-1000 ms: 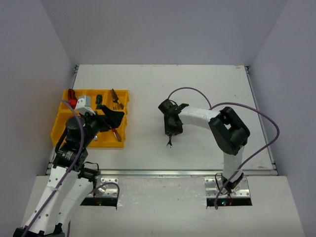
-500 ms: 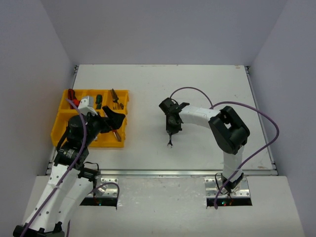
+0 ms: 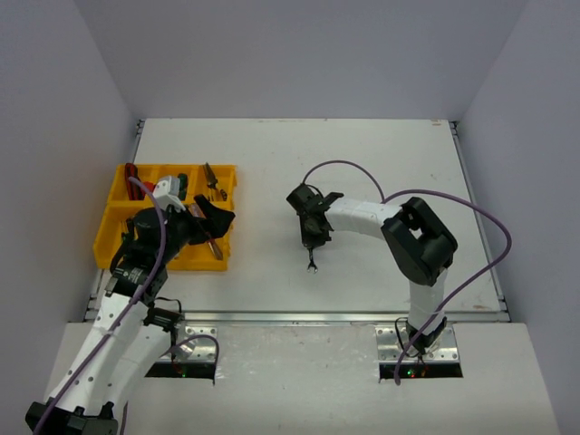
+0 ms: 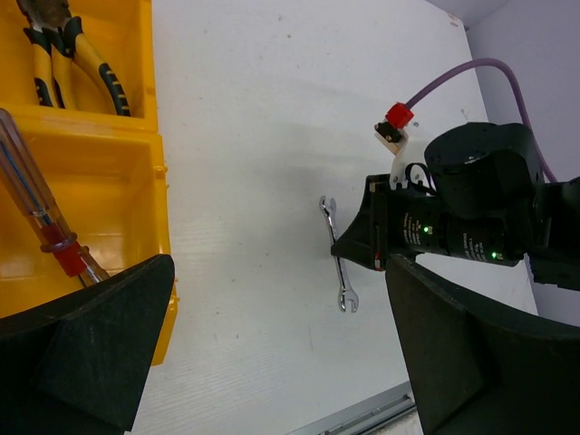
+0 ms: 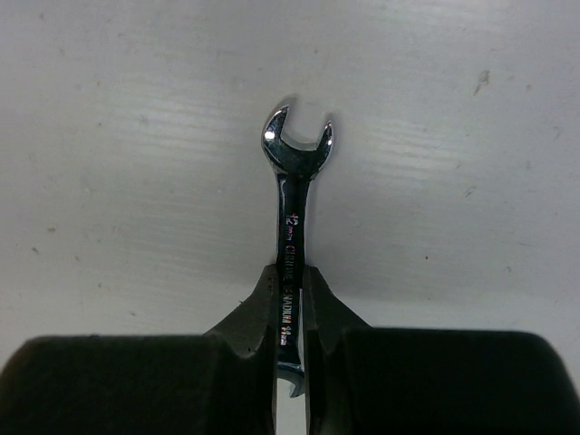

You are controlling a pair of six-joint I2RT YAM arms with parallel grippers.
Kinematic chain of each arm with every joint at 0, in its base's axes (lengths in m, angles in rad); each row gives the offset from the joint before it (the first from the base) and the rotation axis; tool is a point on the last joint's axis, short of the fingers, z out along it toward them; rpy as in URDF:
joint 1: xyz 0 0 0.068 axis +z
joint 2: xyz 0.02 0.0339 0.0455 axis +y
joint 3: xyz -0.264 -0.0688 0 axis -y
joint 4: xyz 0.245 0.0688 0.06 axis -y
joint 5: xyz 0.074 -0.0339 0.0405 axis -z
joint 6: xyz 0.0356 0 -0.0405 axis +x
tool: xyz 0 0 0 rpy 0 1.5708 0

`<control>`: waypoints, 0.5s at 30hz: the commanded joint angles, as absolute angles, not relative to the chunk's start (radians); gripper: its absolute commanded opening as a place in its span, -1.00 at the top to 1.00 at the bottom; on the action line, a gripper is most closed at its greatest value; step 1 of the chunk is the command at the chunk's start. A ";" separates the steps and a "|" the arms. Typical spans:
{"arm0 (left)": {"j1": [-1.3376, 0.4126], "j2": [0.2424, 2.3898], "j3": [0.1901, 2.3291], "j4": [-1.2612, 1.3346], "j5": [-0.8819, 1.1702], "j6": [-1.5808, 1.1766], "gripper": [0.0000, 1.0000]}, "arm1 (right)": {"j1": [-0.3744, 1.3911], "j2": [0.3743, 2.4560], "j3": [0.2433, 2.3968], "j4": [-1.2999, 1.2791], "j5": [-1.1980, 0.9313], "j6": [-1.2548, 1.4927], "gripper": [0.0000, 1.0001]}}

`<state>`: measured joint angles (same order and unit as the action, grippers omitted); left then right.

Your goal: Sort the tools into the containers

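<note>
The left arm (image 3: 149, 243) hid perhaps half of the yellow tray's (image 3: 104, 239) near row. The right gripper (image 5: 290, 288) buried the wrench's (image 5: 292, 204) lower end. The pliers' (image 4: 43, 72) heads ran off the top edge.

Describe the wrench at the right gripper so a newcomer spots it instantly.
Find the white table, right of the yellow tray. Near its middle the right gripper is shut on a slim silver wrench. Unlike the coloured-handled tools in the tray, it is bare shiny metal with forked ends.

Wrench (image 5: 292, 195) polished metal; tray (image 4: 118, 199) glossy, probably plastic.
</note>
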<state>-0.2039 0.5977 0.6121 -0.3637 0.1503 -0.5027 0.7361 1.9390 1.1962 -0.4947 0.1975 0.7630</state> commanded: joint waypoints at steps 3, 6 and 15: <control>-0.207 0.614 0.549 -0.226 0.235 -0.566 -1.00 | 0.793 1.842 1.133 -0.449 0.185 0.661 1.00; -0.207 0.632 0.497 -0.161 0.276 -0.597 -1.00 | 0.805 1.801 1.099 -0.408 0.177 0.634 1.00; -0.209 0.693 0.376 -0.017 0.359 -0.686 -1.00 | 0.847 1.735 1.069 -0.365 0.169 0.576 1.00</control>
<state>-0.2039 0.6860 0.4000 -0.1436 0.3081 -0.6318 0.8188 1.8038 1.0745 -0.4235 0.1708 0.6237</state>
